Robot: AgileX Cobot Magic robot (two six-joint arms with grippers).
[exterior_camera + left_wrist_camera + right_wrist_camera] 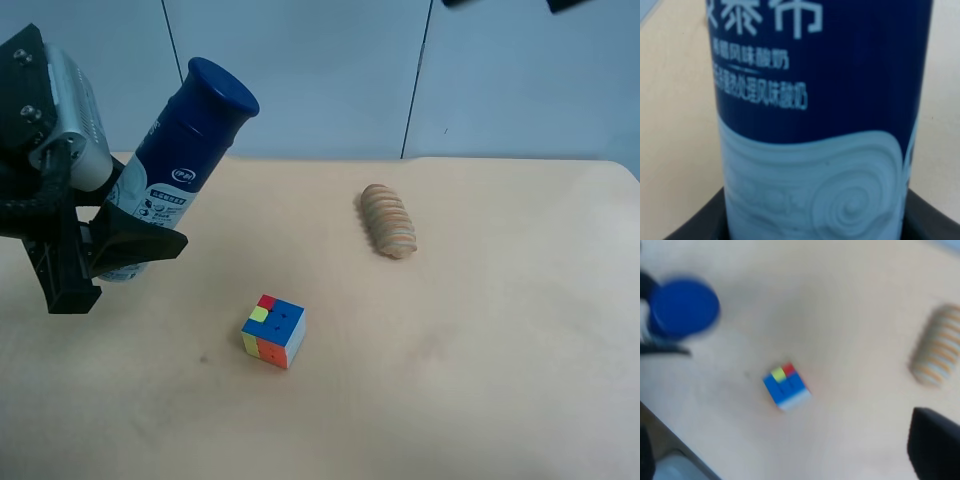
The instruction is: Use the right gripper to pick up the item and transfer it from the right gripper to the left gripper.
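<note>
One gripper holds the bottle (190, 130): handover looks done.
Left gripper (133, 225) clamps its white lower part, tilted; right gripper (935, 442) well apart, finger spread unclear.

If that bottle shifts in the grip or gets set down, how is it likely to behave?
The bottle looks rigid, with a smooth printed wall, so it may slip. The left gripper clamps it low while it leans, so the long upper part could pivot. Set down, the slim cylinder would probably tip or roll.
</note>
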